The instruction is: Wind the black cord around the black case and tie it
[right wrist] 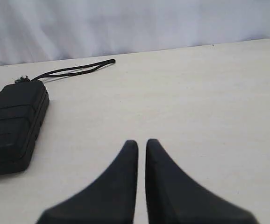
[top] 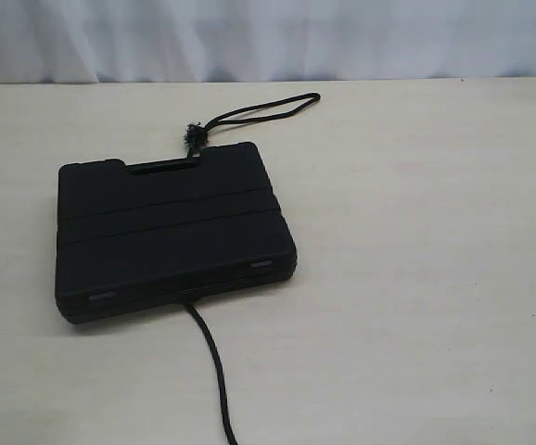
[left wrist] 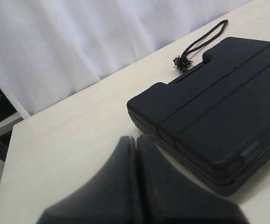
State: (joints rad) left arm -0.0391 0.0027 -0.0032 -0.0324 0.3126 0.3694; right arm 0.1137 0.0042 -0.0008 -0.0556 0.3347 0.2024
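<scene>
The pale desk (top: 416,278) fills most of the exterior view, with a white curtain (top: 249,37) hanging behind its far edge. The black case (top: 171,227) lies flat on the desk, left of the middle, ribbed lid up. Its handle slot (top: 161,168) faces the curtain and its latch edge faces the near side.

The left gripper (left wrist: 134,140) is closed, its two fingers pressed together so that only a thin seam shows between them. It holds nothing and touches nothing that can be seen, and it sits over bare desk near one corner of the case. The right gripper (right wrist: 141,143) is closed almost as far, with a narrow sliver of desk showing between its fingers. It is also empty and sits over open desk, well apart from the case.

The black cord (top: 214,371) comes out from under the latch edge of the case and runs across the desk to the near edge of the exterior view. Beyond the handle side it lies in a long narrow loop reaching toward the curtain. Its frayed tuft (top: 192,136) sits right at the handle edge. The stretch between these two parts is hidden by the case.

Two small grey latches (top: 262,264) sit on the near edge, both flat against the case.
</scene>
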